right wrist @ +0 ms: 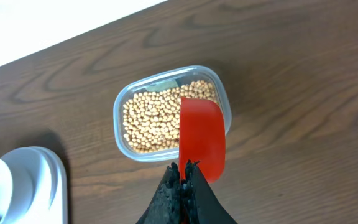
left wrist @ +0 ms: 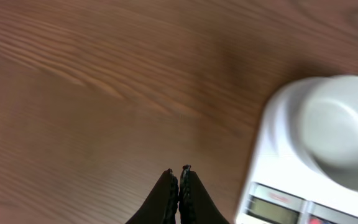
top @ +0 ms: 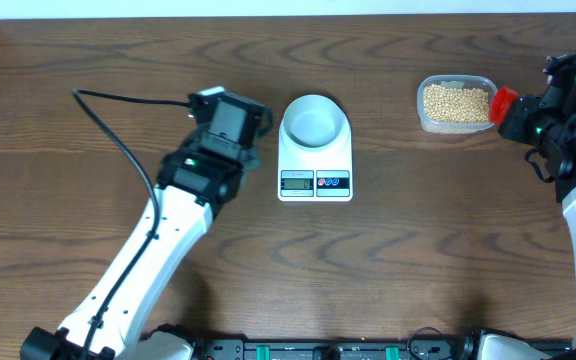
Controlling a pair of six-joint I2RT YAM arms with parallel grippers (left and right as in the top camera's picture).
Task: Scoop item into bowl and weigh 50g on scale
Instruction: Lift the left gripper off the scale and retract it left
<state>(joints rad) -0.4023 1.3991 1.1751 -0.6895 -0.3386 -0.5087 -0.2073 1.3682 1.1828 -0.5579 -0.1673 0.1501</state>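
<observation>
**Entry: scooping stn, one moment**

1. R hand (right wrist: 184,169): far right of surface (top: 418,250). Fingers pinched tight on the handle end of the red scoop (right wrist: 202,138).
2. Scoop: long axis runs straight out from the fingers, twd the tub. In the wrist view the blade overlaps the tub's right part. In the overhead view it sits at the tub's right rim. Height over contents: cannot tell. No beans seen on it.
3. Tub (right wrist: 119,118): clear plastic, far right, just left of R hand. Long axis runs left-right in the overhead view. Holds the beans (right wrist: 149,121), which cover the bottom.
4. Scale (top: 315,165): centre of surface, well apart from the tub and to its left. Display and buttons are on the near edge. Reading 0.
5. Bowl (top: 314,122): on the scale's far half. Looks empty.
6. L hand (left wrist: 179,174): just left of the scale, fingers together, holding nothing.

**Key relation:** beans lie directly ahead of the scoop, along its axis. R arm is far nearer the tub; L arm is nearer the scale but has no tool.

**Est.:** next move is prob. a short dip fwd along that axis, then a long carry left to the bowl. Weighing not yet begun.
</observation>
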